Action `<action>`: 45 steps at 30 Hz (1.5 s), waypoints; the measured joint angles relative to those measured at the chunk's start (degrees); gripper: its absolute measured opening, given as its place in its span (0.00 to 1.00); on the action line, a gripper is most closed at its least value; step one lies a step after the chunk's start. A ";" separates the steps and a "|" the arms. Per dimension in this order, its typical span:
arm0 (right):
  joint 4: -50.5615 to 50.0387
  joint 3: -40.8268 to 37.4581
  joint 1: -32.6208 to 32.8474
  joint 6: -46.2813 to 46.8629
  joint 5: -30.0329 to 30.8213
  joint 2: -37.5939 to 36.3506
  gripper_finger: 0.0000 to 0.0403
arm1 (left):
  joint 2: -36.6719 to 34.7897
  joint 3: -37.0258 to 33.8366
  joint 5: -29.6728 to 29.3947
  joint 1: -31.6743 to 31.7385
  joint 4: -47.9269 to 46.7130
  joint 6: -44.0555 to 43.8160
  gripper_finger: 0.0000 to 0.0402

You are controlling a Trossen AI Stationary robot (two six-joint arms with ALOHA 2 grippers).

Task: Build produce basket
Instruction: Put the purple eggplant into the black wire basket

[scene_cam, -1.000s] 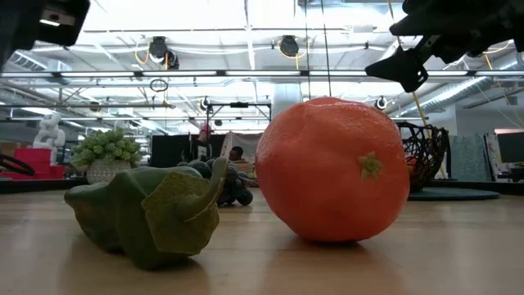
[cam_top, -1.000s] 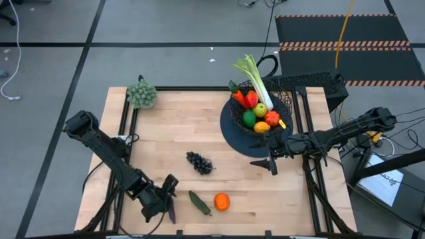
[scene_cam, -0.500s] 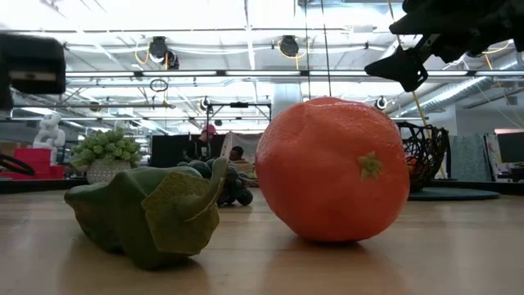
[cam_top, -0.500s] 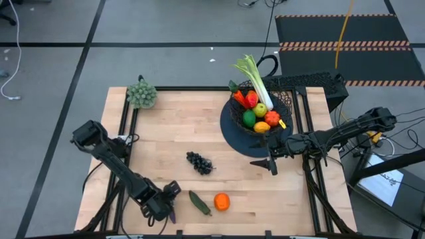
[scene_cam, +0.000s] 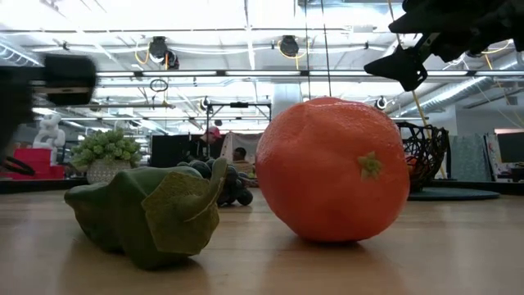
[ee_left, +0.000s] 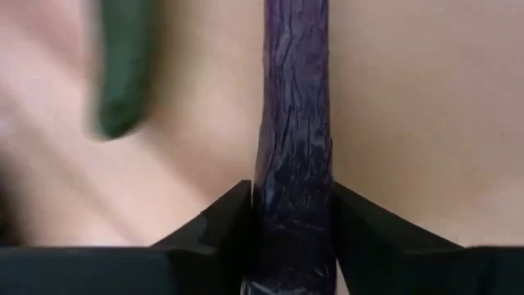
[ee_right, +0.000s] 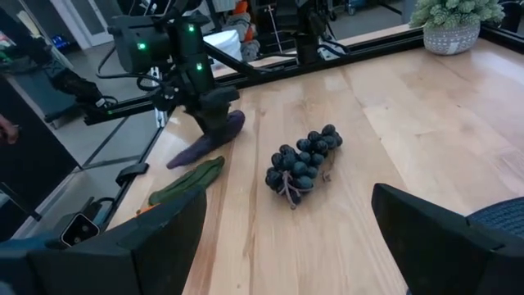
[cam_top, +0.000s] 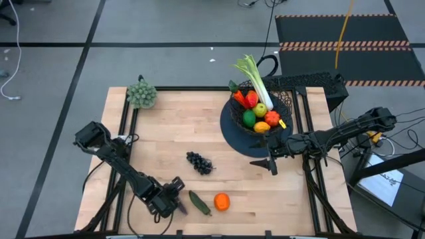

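Observation:
A dark purple eggplant (ee_left: pixel 295 123) is held just above the wooden table near its front left. My left gripper (cam_top: pixel 171 201) stands over it, pointing steeply down, and is shut on it. Next to it lie a green cucumber (cam_top: pixel 199 202) and an orange (cam_top: pixel 222 201), with dark grapes (cam_top: pixel 199 162) farther in. The black wire basket (cam_top: pixel 287 99) at the far right holds a leek, a tomato, a lime, a lemon and other produce. My right gripper (cam_top: pixel 271 161) hangs open above the table just in front of the basket, holding nothing. My left gripper pinches the eggplant's two long sides (ee_left: pixel 270 205) between its two fingers (ee_left: pixel 221 221). The fingers come from above, slanting down, and lie across the eggplant. The eggplant is held low over the table, its free end (ee_right: pixel 178 160) sticking out beyond the fingers.
A grey-green bushy clump in a pot (cam_top: pixel 141 95) stands at the far left corner. The basket sits on a round dark disc (cam_top: pixel 232 133). Black frame rails (cam_top: pixel 123 126) run along the table's left and right edges. Bare wood lies between the grapes and the clump.
My left gripper has sunk toward the table and shifted a little toward the cucumber, coming down with the eggplant in its grip and rolling slightly. The eggplant has moved with the gripper; the cucumber, orange and grapes lie where they were.

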 joint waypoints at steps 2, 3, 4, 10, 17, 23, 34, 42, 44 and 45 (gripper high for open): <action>0.25 0.00 0.00 -0.01 0.17 0.00 0.85 | -0.61 0.14 -3.42 0.32 0.02 -1.25 0.32; 0.56 0.00 0.00 -0.02 0.37 -0.02 0.85 | -0.75 0.63 -4.54 0.65 -0.01 -2.00 0.31; 0.77 0.00 0.00 -0.02 1.17 0.00 0.85 | -0.80 1.14 -5.30 0.96 0.19 -2.55 0.29; 2.40 0.00 -0.02 -0.40 3.86 0.05 0.85 | -1.69 6.52 -8.86 3.32 -5.48 -2.87 0.31; 9.93 0.04 0.00 -3.15 8.19 2.58 0.85 | -2.33 15.66 -21.96 5.79 -17.50 3.47 0.35; 19.59 0.04 0.86 -9.07 10.34 10.22 0.85 | -2.31 17.25 -27.53 12.60 -10.56 7.90 0.30; 30.31 1.61 2.05 -18.92 10.79 22.59 0.83 | -2.31 17.25 -26.41 24.64 2.90 4.87 0.34; 34.12 2.99 1.84 -21.48 14.67 28.52 0.74 | -2.31 17.22 -22.70 27.07 4.37 1.67 0.32; 36.87 2.99 1.84 -22.61 14.95 29.59 0.72 | -2.31 17.22 -20.75 27.14 5.78 0.59 0.33; 38.30 2.99 1.84 -23.26 14.93 30.12 0.71 | -2.31 17.22 -20.10 27.11 6.48 0.11 0.33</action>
